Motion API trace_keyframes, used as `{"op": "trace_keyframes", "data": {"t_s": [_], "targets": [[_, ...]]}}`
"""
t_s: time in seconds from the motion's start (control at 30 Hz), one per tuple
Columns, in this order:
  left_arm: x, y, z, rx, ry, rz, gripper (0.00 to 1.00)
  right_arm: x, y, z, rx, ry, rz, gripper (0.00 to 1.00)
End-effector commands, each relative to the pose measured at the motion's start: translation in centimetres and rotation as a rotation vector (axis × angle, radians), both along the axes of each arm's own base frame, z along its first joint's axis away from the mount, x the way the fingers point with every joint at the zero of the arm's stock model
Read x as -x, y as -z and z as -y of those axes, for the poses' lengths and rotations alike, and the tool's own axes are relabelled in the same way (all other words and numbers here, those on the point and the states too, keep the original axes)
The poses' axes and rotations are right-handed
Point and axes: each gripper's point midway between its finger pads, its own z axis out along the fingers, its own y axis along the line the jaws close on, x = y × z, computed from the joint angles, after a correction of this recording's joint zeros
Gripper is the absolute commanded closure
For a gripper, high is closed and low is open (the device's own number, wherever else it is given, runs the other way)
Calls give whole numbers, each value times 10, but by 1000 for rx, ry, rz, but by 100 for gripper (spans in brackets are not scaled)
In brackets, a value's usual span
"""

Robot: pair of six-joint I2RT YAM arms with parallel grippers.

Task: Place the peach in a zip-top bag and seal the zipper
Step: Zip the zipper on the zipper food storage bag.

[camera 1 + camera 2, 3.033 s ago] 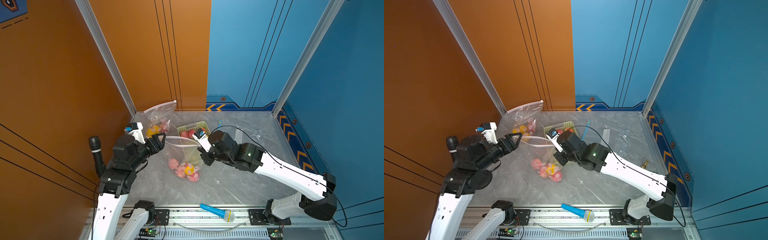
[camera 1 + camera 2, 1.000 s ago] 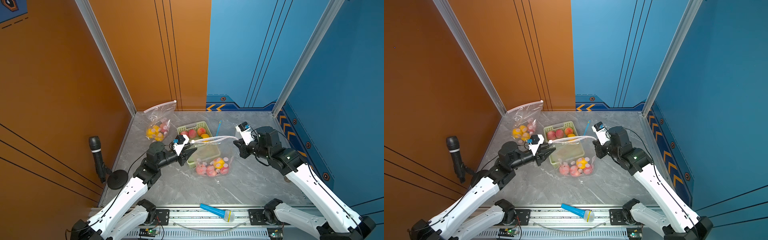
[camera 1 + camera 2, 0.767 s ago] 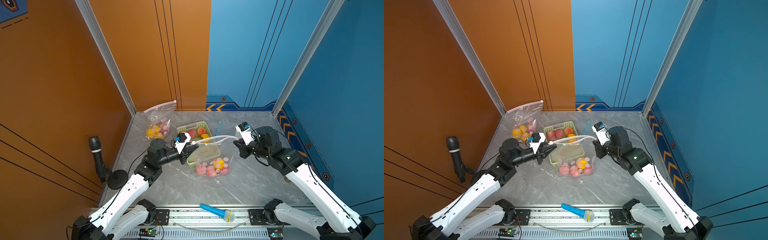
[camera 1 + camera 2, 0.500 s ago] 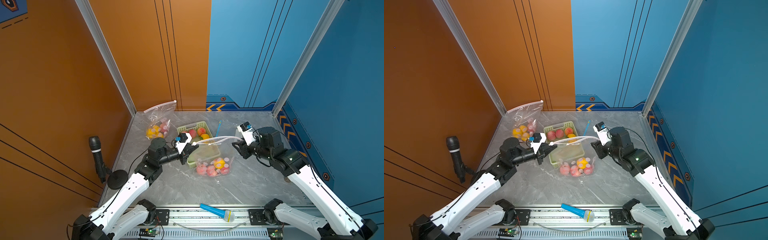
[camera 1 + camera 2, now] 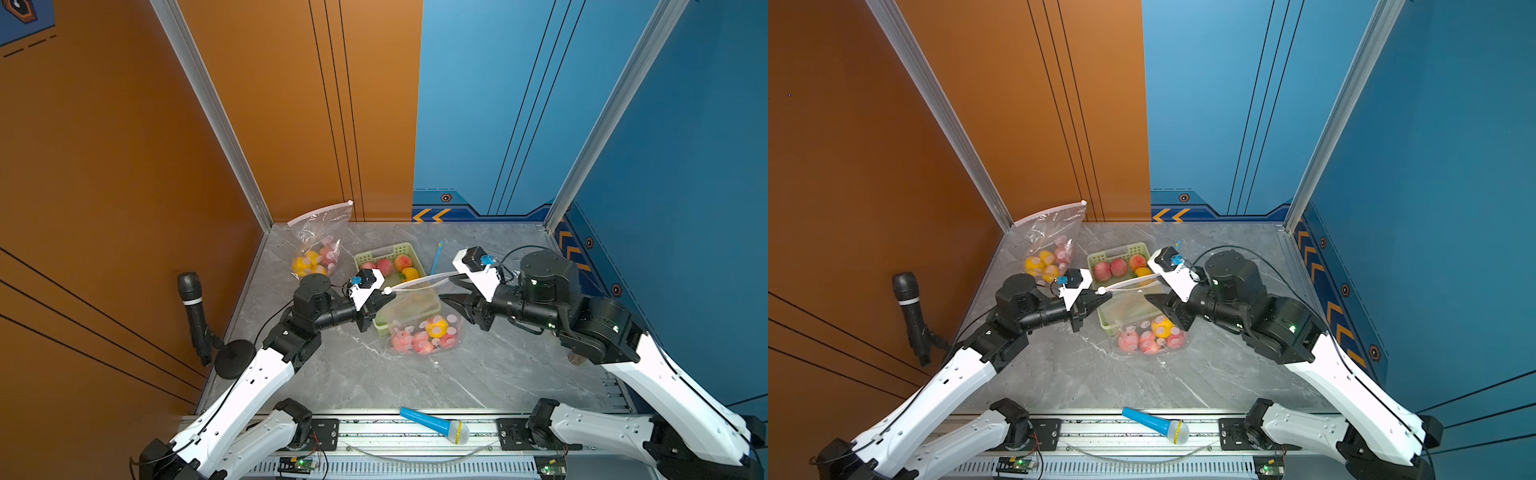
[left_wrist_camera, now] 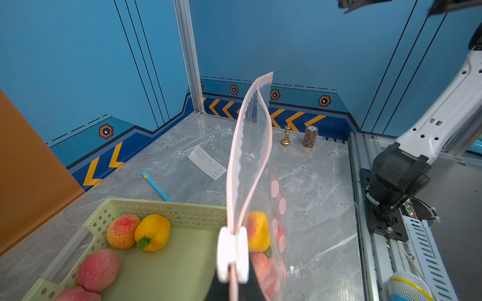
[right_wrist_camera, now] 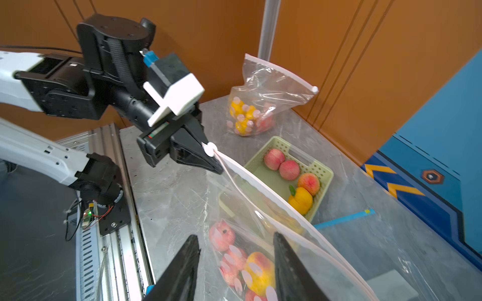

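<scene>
The zip-top bag (image 5: 419, 320) hangs above the table with several peaches (image 5: 415, 343) and a yellow fruit in its bottom. My left gripper (image 5: 380, 297) is shut on the bag's zipper end at the white slider (image 7: 209, 149). In the left wrist view the bag (image 6: 250, 156) stretches away from my left gripper (image 6: 233, 276), its two zipper strips apart and its far corner free. My right gripper (image 5: 451, 291) is open beside that far end. In the right wrist view the bag (image 7: 287, 221) lies past my right gripper (image 7: 236, 245), with no contact showing.
A green basket (image 5: 399, 251) with peaches and a yellow fruit sits behind the bag. A second filled bag (image 5: 320, 245) leans in the back left corner. A blue microphone (image 5: 434, 426) lies at the front rail and a black one (image 5: 193, 316) stands left. A chess piece (image 6: 286, 135) stands at the right wall.
My right gripper has opened and let go of the bag's zipper end. My left gripper has closed on the slider end. Both arms moved clearly.
</scene>
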Motion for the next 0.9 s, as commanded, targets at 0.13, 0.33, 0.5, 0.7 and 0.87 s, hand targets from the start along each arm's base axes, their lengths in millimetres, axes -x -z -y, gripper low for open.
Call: {"op": "trace_keyframes", "data": {"t_s": [0.13, 0.33, 0.5, 0.7, 0.87], "targets": [[9, -11, -2, 3, 31, 50, 100, 6, 23, -57, 125, -276, 14, 58], [10, -13, 0, 12, 42, 68, 100, -2, 30, -81, 123, -386, -9, 62], [11, -15, 0, 14, 47, 71, 100, -5, 30, -88, 95, -443, -41, 63], [14, -16, 1, 16, 60, 74, 100, -10, 35, -94, 84, -477, -69, 66], [15, -16, 3, 16, 68, 71, 100, -19, 39, -98, 89, -477, -94, 67]]}}
